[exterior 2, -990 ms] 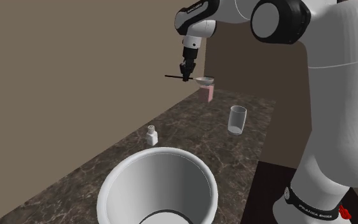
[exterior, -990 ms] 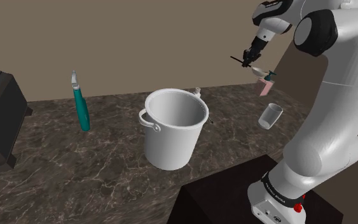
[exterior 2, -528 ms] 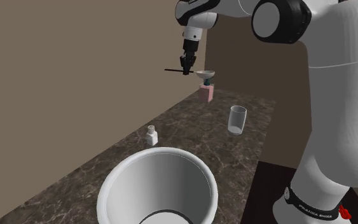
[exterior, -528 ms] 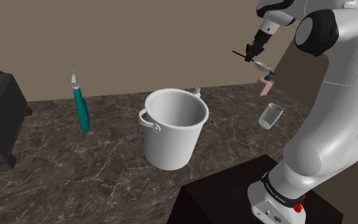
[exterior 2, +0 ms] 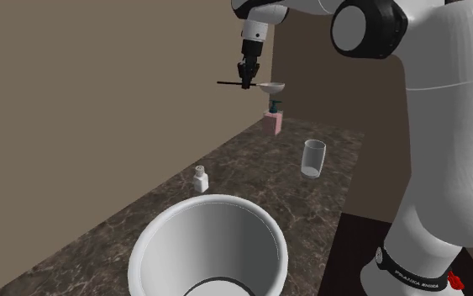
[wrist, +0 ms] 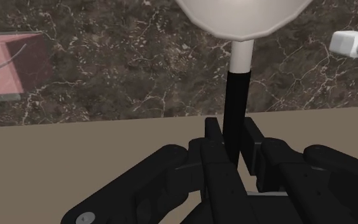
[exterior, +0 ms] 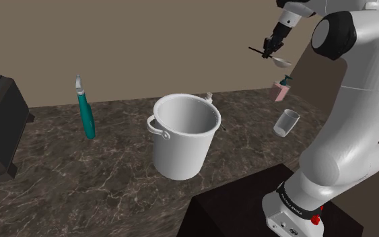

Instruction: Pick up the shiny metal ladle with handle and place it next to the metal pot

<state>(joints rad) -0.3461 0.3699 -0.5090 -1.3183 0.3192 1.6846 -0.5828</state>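
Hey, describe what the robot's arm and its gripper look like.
The arm is smooth, rounded and white with dark joints; a black band with white lettering and a small red knob sit near its base. The gripper is all black, with two fingers.

Ladle (exterior: 283, 61), black handle, level aloft; white pot (exterior: 181, 145) upright on counter (exterior: 80, 175).

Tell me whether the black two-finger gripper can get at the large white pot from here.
Probably yes. The gripper, shut on the black-handled ladle, hangs high above the veined counter; open air lies between it and the pot, with the clear glass and pink dispenser lower down.
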